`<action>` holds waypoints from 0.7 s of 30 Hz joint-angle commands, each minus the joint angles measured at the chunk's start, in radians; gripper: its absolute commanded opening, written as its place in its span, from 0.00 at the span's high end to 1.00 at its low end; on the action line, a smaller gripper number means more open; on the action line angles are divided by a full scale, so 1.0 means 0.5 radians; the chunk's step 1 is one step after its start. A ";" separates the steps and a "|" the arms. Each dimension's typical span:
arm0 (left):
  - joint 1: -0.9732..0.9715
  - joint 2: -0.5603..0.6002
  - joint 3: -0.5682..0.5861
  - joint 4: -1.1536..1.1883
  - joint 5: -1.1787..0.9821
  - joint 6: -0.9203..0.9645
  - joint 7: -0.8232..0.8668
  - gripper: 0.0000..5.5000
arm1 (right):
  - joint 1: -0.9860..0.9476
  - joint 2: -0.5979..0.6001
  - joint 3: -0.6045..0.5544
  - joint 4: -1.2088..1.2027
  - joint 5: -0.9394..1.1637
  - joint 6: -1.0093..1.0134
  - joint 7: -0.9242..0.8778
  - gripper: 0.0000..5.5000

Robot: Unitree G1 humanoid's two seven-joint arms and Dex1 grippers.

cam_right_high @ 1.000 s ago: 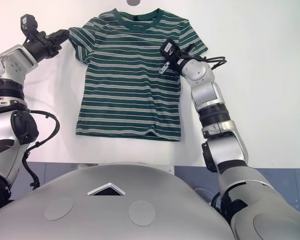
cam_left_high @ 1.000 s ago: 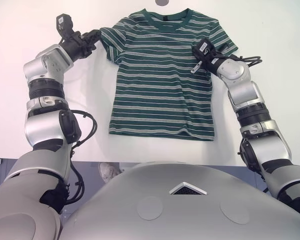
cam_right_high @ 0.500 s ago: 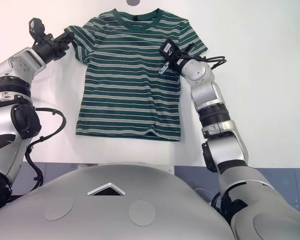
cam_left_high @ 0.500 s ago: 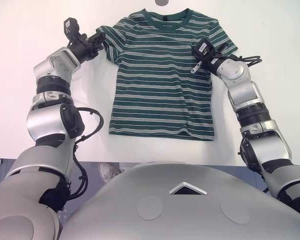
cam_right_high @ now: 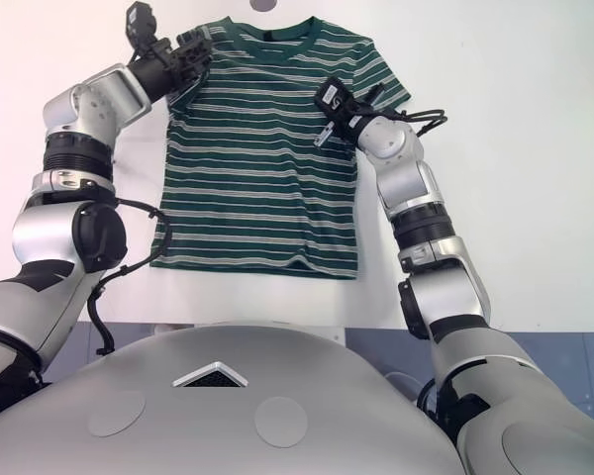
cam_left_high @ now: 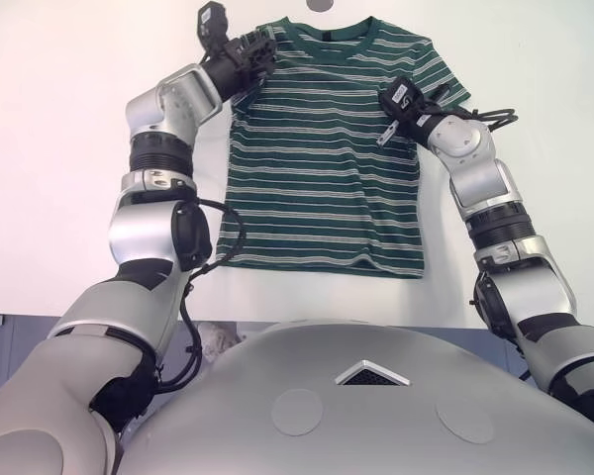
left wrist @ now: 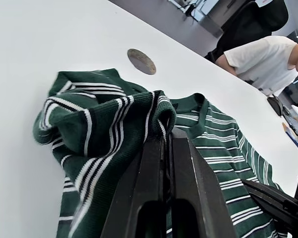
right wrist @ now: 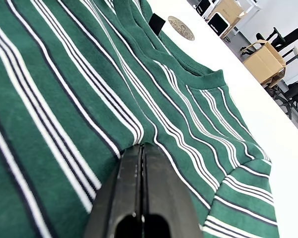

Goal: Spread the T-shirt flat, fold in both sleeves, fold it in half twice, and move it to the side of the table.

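Observation:
A green T-shirt (cam_left_high: pixel 322 188) with white stripes lies flat on the white table (cam_left_high: pixel 69 148), collar at the far side. My left gripper (cam_left_high: pixel 262 45) is shut on the left sleeve (left wrist: pixel 104 114), holding it bunched over the shirt's upper chest, next to the collar. The right sleeve (cam_left_high: pixel 445 84) lies spread out flat. My right gripper (cam_left_high: pixel 386 136) is shut, its tips (right wrist: pixel 141 148) resting on the fabric just inside the right sleeve; a fold is pinched between them.
A small round grey disc (left wrist: pixel 141 61) is set in the table just beyond the collar. Bare white tabletop stretches to the left and right (cam_left_high: pixel 554 129) of the shirt. The table's near edge (cam_left_high: pixel 277 322) runs just below the shirt's hem.
My left gripper has swung to the right with the left sleeve, carrying it from its spread-out place over onto the shirt's chest. The right arm has stayed still.

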 commanded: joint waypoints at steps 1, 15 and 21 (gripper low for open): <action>-0.018 -0.082 -0.133 0.025 0.120 0.039 0.109 1.00 | -0.007 0.022 0.026 0.045 -0.013 0.026 0.029 1.00; 0.424 0.143 -0.666 -0.720 0.463 -0.068 -0.211 0.73 | 0.098 0.020 -0.943 -0.537 0.841 0.950 -0.066 0.83; 0.469 0.291 -0.607 -1.048 0.394 -0.051 -0.277 0.73 | 0.056 -0.024 -1.051 -0.064 0.868 0.916 -0.133 0.75</action>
